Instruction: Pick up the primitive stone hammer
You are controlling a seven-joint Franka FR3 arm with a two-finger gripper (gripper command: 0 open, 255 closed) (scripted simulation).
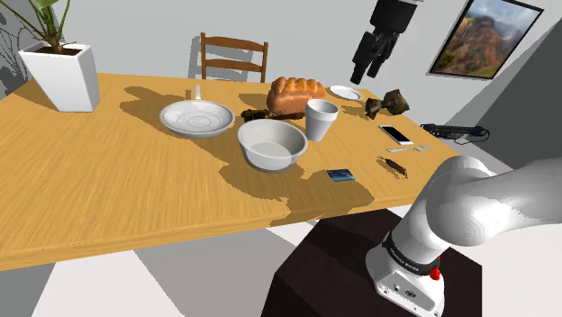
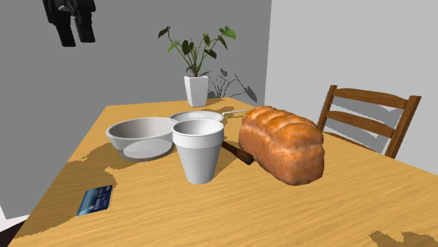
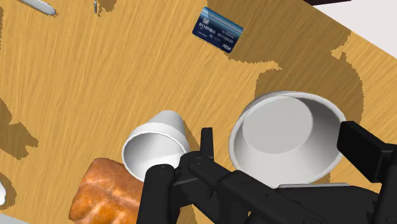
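The gripper (image 1: 367,72) hangs high over the table (image 1: 108,189), fingers spread, nothing between them. Biggest thing near it is the loaf (image 1: 294,95), then the deep bowl (image 1: 271,144), then the cup (image 1: 321,119). In the wrist view the bowl and cup sit right below the hand. For the hammer (image 1: 387,102), I take it to be the dark stick-like thing beside the loaf. It sits to the shoulder view's left of the small plate (image 1: 346,92) and the phone (image 1: 395,134), apart from both. Not certain: a brown lumpy thing lies toward the shoulder view's right and could be a hammer head too. Going with the dark stick, it lies just behind the cup-and-bowl group. So the hand likely has to shift toward the shoulder view's left and come a long way down. Its long axis seems to run roughly across the shoulder view, with the fat head at the left end and a thinner dark end at the right. The jaws should probably close across the narrow middle, crosswise to that line. The loaf is right beside it, with the cup and bowl close by.
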